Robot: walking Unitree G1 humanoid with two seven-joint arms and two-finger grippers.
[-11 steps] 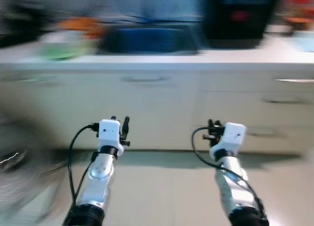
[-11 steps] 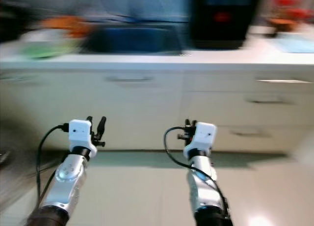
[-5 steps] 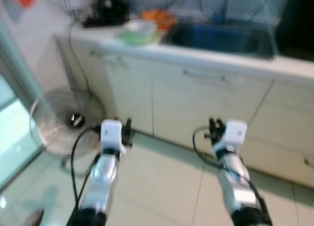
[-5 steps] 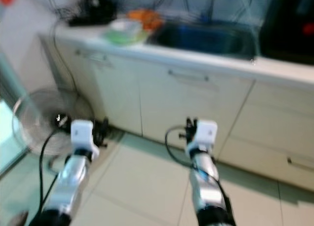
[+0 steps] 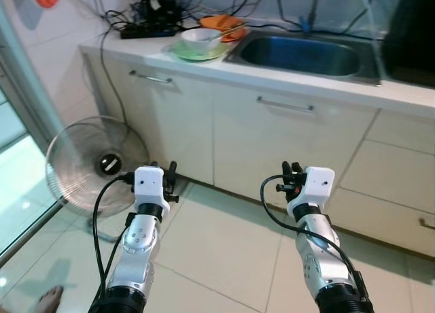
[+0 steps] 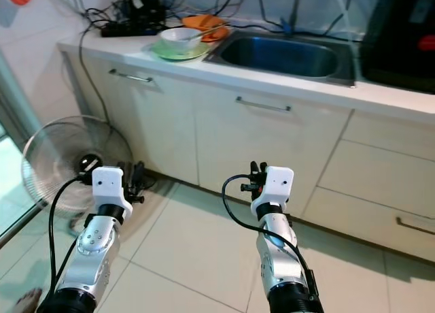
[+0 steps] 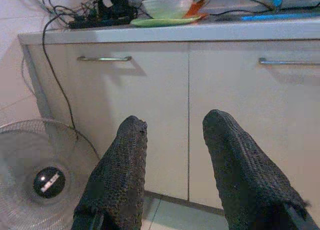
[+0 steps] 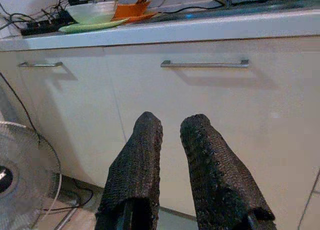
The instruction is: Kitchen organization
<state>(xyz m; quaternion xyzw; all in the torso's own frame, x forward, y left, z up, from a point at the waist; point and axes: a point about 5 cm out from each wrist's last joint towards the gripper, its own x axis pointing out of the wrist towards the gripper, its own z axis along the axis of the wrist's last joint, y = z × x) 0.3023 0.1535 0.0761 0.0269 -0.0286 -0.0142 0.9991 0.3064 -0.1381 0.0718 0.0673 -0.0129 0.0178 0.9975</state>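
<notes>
Two knobbly black-fingered grippers, left gripper (image 7: pixel 172 132) and right gripper (image 8: pixel 172 125), gape empty before smooth cabinets (image 5: pixel 285 133).

Cream cabinets (image 5: pixel 285 133) with silver handles (image 5: pixel 285 105), a white bowl (image 5: pixel 201 37) on a green plate (image 5: pixel 197 52), orange dish (image 5: pixel 224 24) behind, steel sink (image 5: pixel 306 54), pale grey floor fan (image 5: pixel 95 165), black mesh-textured fingers (image 7: pixel 120 180).

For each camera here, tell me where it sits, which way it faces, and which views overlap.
Left eye view: on the head, looking forward and down at the counter, sink and floor fan; both silver arms show.
Right eye view: beside it, same scene, same arms.
Left wrist view: on the left wrist, looking along the open left end effector at the cabinet doors.
Right wrist view: likewise, along the open right end effector.
Shared: both wrist views catch the white bowl on the green plate.
</notes>
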